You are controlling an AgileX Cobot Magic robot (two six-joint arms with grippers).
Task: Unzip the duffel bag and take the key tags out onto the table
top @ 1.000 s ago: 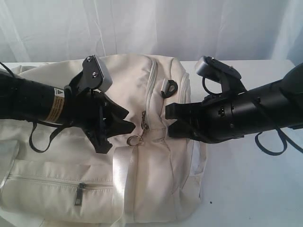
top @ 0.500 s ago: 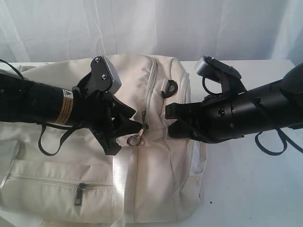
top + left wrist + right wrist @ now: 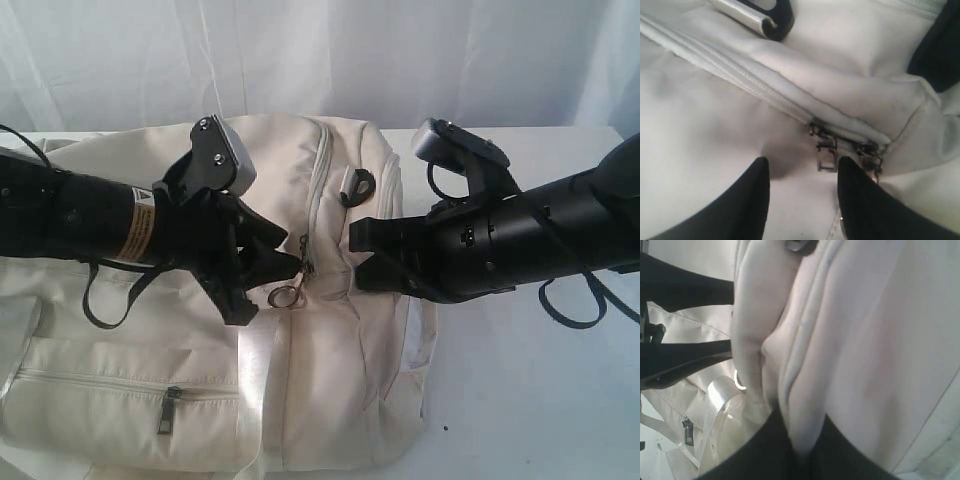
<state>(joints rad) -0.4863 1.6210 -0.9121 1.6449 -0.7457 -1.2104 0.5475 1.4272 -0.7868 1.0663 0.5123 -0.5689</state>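
Jaws on the left gripper stand apart, released and holding nothing. The right gripper is clenched on a fold of the duffel bag.

From the exterior view, the bag lies flat on the table. Both arms reach in over its middle from opposite sides, their tips near each other. A metal ring hangs just below the left fingertips. A side-pocket zip runs closed along the bag's near panel, and a shiny webbing handle crosses below the ring. That view hides what either gripper meets, since the black bodies cover the contact.

The left wrist view fills this in. Its gripper has one dark finger on each side of one of the metal zip pulls, close to it but not closed on it. The zip above the pulls is shut. A silver and black clip lies on the fabric beyond.

The right wrist view shows the pinch. Cream fabric rises in a ridge from between the fingers of the right gripper, squeezed tight. The webbing handle shines off to one side.
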